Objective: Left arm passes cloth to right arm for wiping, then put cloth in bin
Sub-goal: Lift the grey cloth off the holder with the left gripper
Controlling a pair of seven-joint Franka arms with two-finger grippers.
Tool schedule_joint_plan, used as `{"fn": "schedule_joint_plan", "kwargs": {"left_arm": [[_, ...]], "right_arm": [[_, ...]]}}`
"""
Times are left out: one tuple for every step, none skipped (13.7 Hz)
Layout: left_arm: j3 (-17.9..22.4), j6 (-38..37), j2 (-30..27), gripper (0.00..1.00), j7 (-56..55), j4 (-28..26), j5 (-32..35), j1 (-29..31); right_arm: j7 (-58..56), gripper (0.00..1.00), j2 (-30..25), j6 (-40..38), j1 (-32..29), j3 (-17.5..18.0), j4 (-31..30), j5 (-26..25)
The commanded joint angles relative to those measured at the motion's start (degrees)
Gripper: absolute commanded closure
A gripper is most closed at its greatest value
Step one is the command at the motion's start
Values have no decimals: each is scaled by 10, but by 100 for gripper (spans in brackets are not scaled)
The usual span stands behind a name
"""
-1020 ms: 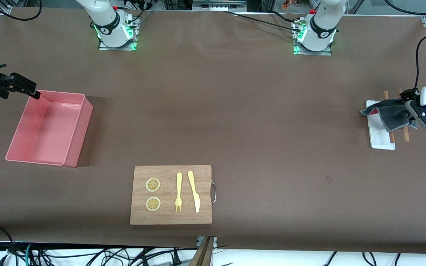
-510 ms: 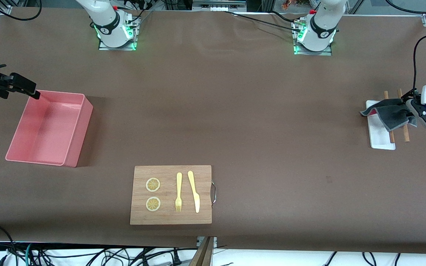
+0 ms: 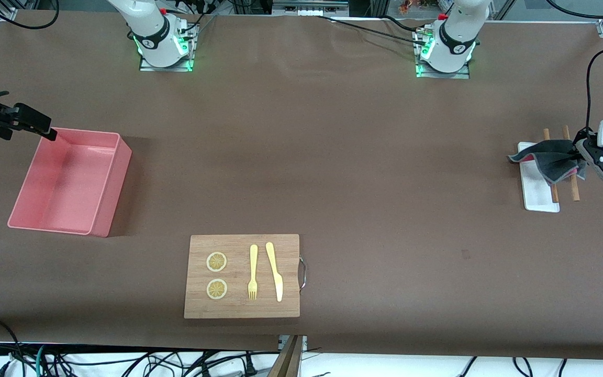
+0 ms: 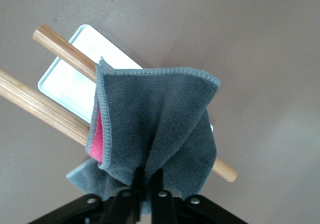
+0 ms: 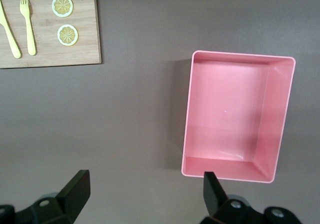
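Left claw (image 4: pixel 146 184), pinched shut on the soft dark grey cloth (image 4: pixel 160 124) above the flat white tray (image 3: pixel 534 183), should lift clear of the wooden sticks (image 4: pixel 55 111); right claw (image 5: pixel 142 191) waits wide open.

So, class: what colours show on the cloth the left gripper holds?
Dark grey, with pink inside its fold: the cloth, best in the left wrist view.

Fuzzy grey cloth (image 4: pixel 165 119), smooth plastic bin (image 5: pixel 235 116), grainy wooden board (image 3: pixel 242 276).
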Motion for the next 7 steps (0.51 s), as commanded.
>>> {"fn": "schedule_joint_plan", "kwargs": {"left_arm": [[-5,-25,-12,100,20,12,-14,6],[-5,-51,-11,100,17,30,-19,5],[-5,-82,-10,100,10,55,-31,0],[-7,-119,-8,100,6,84,-32,-6],[-16,-152,-7,100,-10,111,-32,-20],[-19,-181,-5,100,-31,136,-32,-37],[-24,-209,-2,100,-47,162,-32,-62]], "right_arm": [[-4,0,7,-6,-2,-1,16,8],[-6,0,7,-4,-1,-1,16,8],[-6,0,7,-4,-1,-1,16,8],[-6,0,7,-4,-1,-1,16,8],[-6,0,7,-4,-1,0,16,7],[-6,0,11,-4,-1,1,16,6],[-3,0,11,-4,0,1,16,5]]}}
